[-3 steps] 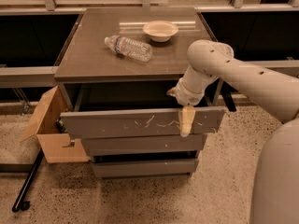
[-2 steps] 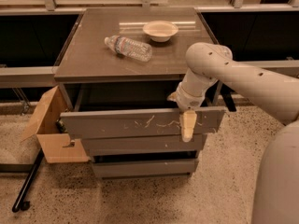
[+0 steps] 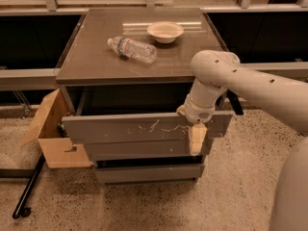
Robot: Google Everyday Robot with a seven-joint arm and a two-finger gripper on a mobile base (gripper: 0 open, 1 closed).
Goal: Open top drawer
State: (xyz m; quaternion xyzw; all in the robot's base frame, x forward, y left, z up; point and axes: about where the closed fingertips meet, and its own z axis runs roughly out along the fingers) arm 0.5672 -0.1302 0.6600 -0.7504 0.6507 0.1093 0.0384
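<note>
Grey top drawer (image 3: 134, 127) pulled out, interior dark, claw (image 3: 197, 142) on its front, grip unclear

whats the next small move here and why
Probably draw the gripper a little way straight out from the cabinet: it hangs at the front of the top drawer, near the right end, and the drawer stands only partly out past the lower fronts.
</note>
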